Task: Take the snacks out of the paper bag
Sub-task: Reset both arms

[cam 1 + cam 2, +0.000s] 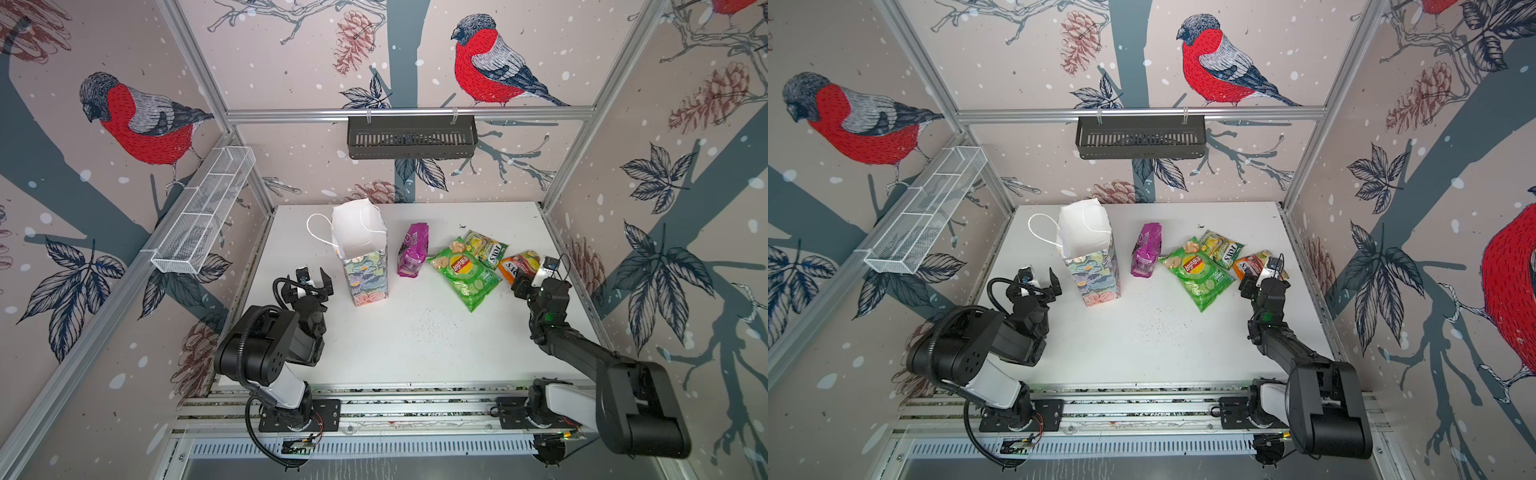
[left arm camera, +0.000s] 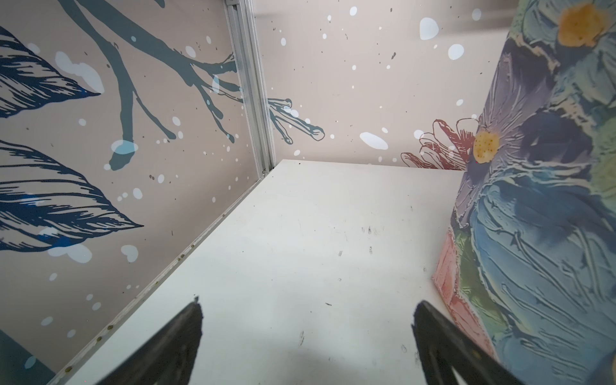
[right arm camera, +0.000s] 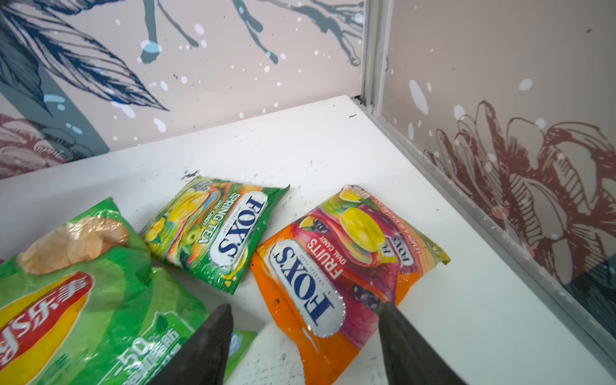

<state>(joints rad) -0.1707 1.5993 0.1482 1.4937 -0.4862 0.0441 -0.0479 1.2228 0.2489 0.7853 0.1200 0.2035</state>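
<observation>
Left hand (image 1: 312, 276) gapes open, gripping nothing, just beside the upright paper bag (image 1: 365, 270) toward the counter's (image 1: 415, 340) far left corner. Then, lying flat: purple packet (image 1: 411, 251), green chip bag (image 1: 463, 272), yellow-green packet (image 1: 486, 247), orange packet (image 1: 517, 262) near the right edge, with the right hand (image 3: 305, 308) spread open over it.

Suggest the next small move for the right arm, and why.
Probably lift the right arm straight up and away: its jaws stand open over the orange packet, which lies on the table with the green chip bag, yellow-green packet and purple packet; the paper bag looks empty.
</observation>
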